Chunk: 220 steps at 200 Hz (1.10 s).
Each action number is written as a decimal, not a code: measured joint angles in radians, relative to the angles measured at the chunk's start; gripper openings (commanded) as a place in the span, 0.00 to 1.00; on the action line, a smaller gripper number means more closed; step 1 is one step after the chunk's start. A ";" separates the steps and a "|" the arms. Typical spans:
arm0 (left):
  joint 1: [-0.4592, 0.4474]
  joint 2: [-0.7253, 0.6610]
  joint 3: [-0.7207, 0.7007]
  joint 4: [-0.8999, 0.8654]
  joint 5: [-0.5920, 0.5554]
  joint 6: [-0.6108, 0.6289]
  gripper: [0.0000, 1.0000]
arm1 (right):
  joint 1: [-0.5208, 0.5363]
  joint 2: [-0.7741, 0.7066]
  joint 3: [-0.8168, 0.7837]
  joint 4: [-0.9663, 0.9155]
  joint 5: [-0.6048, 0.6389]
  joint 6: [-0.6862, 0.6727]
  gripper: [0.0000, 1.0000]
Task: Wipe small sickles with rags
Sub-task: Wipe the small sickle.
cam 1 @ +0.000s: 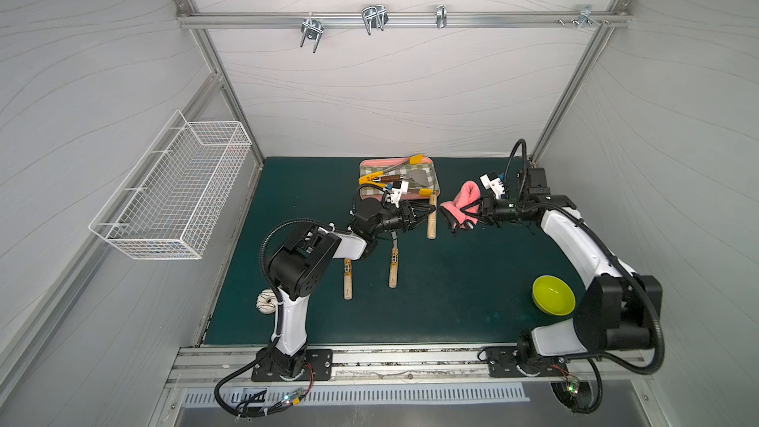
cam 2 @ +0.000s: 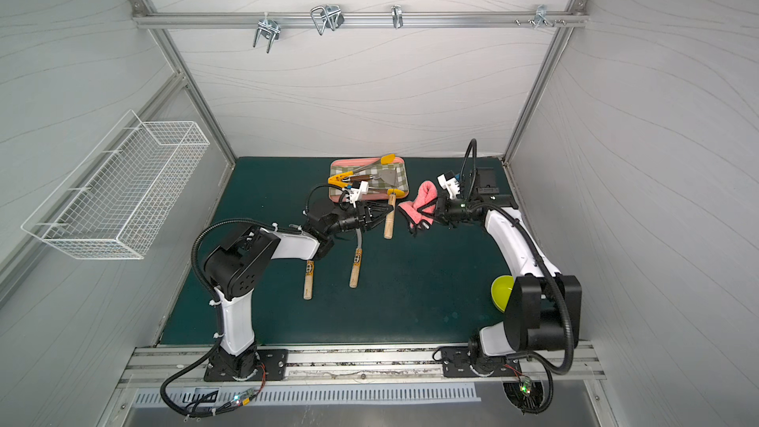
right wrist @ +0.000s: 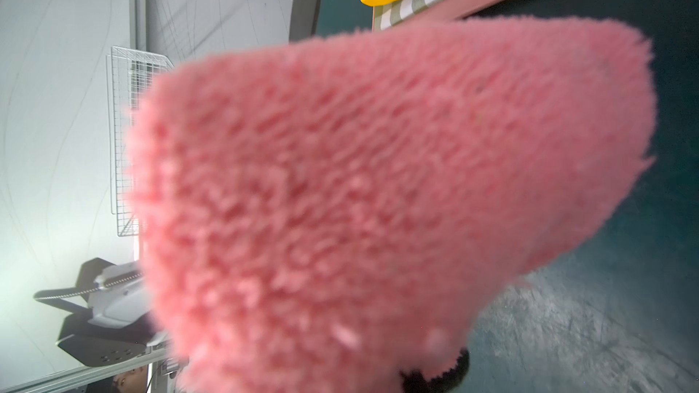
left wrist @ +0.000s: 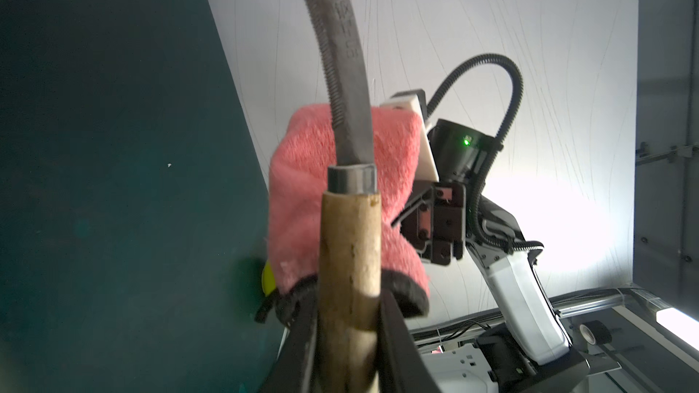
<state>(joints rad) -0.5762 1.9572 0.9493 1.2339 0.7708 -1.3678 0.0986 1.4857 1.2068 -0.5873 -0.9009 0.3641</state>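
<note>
Three small sickles are in play, and one is up off the tabletop (cam 1: 451, 289): the held sickle (cam 1: 431, 227) is clamped by its pale wooden handle in the left claw (cam 1: 430, 210), jaws narrow and tight on the wood. In the left wrist view its curved grey blade (left wrist: 342, 69) rises from a metal collar above the handle, serrated along one edge. Right behind that blade hangs the pink rag (left wrist: 302, 183), fuzzy side out, dark edging drooping below. I can't tell whether cloth and blade are touching. In both top views the rag sits just beside the handle, pinched in the right claw (cam 1: 465, 209), which is closed on the cloth; the right wrist view is almost all pink fuzz. The other two sickles lie flat on the dark green surface nearer the robot, one sickle (cam 1: 348, 281) partly under the left arm and its neighbour (cam 1: 393, 271) just beside it, each with an orange label band, blades mostly hidden. Beyond the claws, the checked tray (cam 1: 365, 165) carries yellow-tipped tongs (cam 1: 415, 159) and a small spatula (cam 1: 410, 177). A lime-green bowl (cam 1: 553, 295) sits by the right arm, and a white wire basket (cam 1: 172, 199) hangs on the wall.
</note>
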 measured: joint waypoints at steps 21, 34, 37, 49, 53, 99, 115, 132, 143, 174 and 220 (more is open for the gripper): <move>-0.003 -0.021 -0.011 0.014 0.000 -0.003 0.00 | 0.027 0.106 0.100 -0.006 -0.012 -0.022 0.15; -0.005 -0.031 -0.013 0.015 0.000 -0.003 0.00 | 0.057 0.152 0.145 -0.016 -0.017 -0.035 0.15; -0.005 -0.031 -0.013 0.015 0.000 -0.003 0.00 | 0.069 0.163 0.156 -0.019 -0.016 -0.042 0.15; -0.006 -0.034 -0.013 0.015 0.000 -0.002 0.00 | 0.109 0.189 0.189 -0.032 -0.016 -0.059 0.15; -0.006 -0.034 -0.013 0.015 0.000 -0.002 0.00 | 0.124 0.194 0.198 -0.035 -0.015 -0.064 0.15; 0.002 -0.038 -0.016 0.022 0.013 0.008 0.00 | 0.203 0.171 0.195 -0.040 0.075 -0.123 0.15; 0.001 -0.038 -0.019 0.021 0.038 0.014 0.00 | 0.218 0.132 0.158 -0.031 0.119 -0.131 0.15; 0.000 -0.038 -0.021 0.016 0.069 0.022 0.00 | 0.236 0.087 0.118 -0.018 0.174 -0.138 0.15; 0.000 -0.038 -0.021 0.006 0.089 0.030 0.00 | 0.249 0.053 0.085 -0.008 0.213 -0.143 0.15; 0.002 -0.036 -0.013 -0.030 0.099 0.039 0.00 | 0.302 -0.053 -0.036 -0.023 0.270 -0.146 0.15; 0.005 -0.019 0.072 -0.064 0.058 0.044 0.00 | 0.395 -0.182 -0.208 -0.088 0.185 -0.142 0.15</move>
<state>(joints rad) -0.5709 1.9377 1.0210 1.1698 0.8291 -1.3239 0.4934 1.3033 0.9989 -0.6750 -0.7158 0.2218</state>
